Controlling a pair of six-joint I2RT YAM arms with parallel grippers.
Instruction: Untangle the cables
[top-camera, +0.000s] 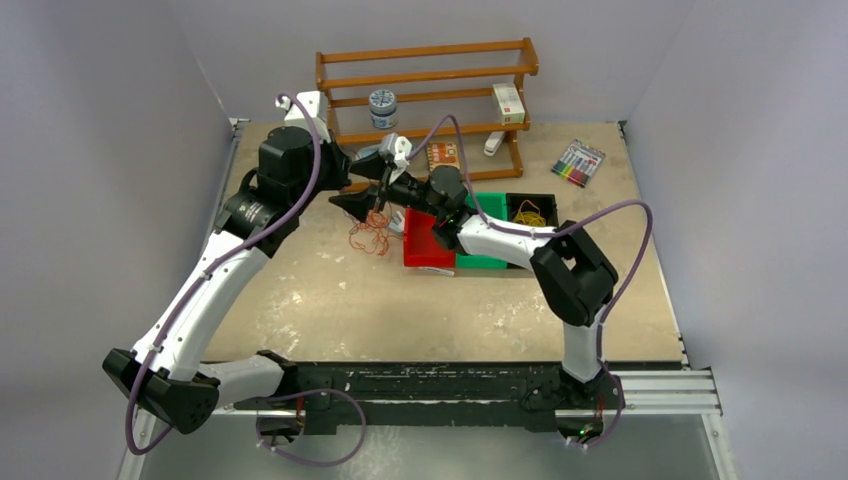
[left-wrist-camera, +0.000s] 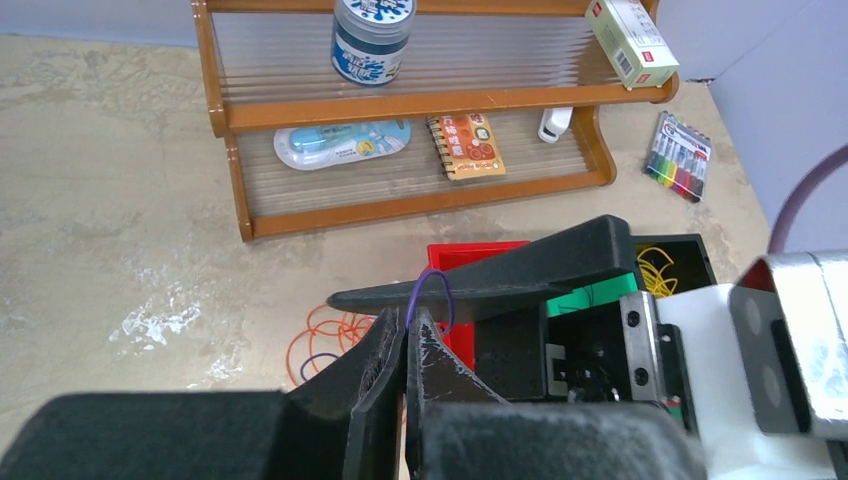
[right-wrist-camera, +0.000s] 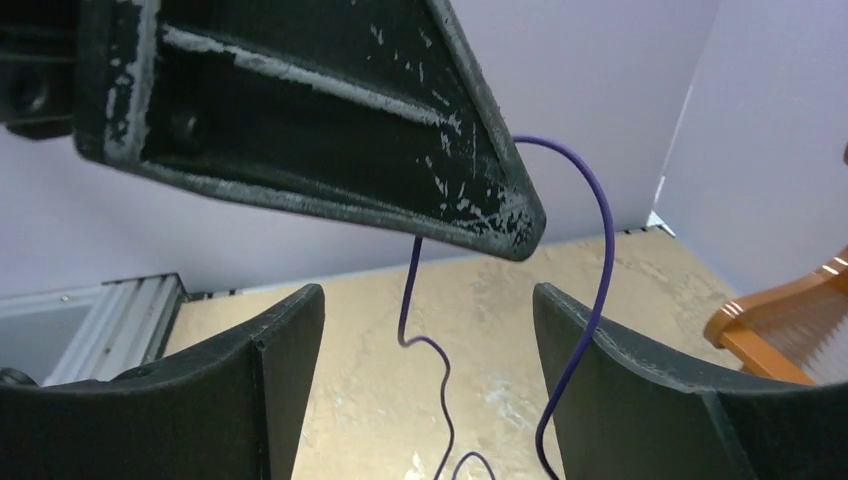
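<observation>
The cables lie as a tangle of thin orange loops (top-camera: 372, 236) on the table, left of the red bin; they show as orange rings (left-wrist-camera: 322, 335) in the left wrist view. My left gripper (left-wrist-camera: 407, 325) is shut on a thin purple cable (left-wrist-camera: 434, 272), lifted above the tangle. That purple cable (right-wrist-camera: 404, 318) hangs in two strands between the spread fingers of my right gripper (right-wrist-camera: 428, 300), which is open and touches nothing. Both grippers meet tip to tip above the tangle: left gripper (top-camera: 347, 159), right gripper (top-camera: 385, 185).
Red bin (top-camera: 428, 248), green bin (top-camera: 488, 262) and a black bin holding yellow cables (top-camera: 528, 213) stand right of the tangle. A wooden rack (top-camera: 430, 75) with a jar, box and notebook stands behind. A marker pack (top-camera: 578, 162) lies at the back right.
</observation>
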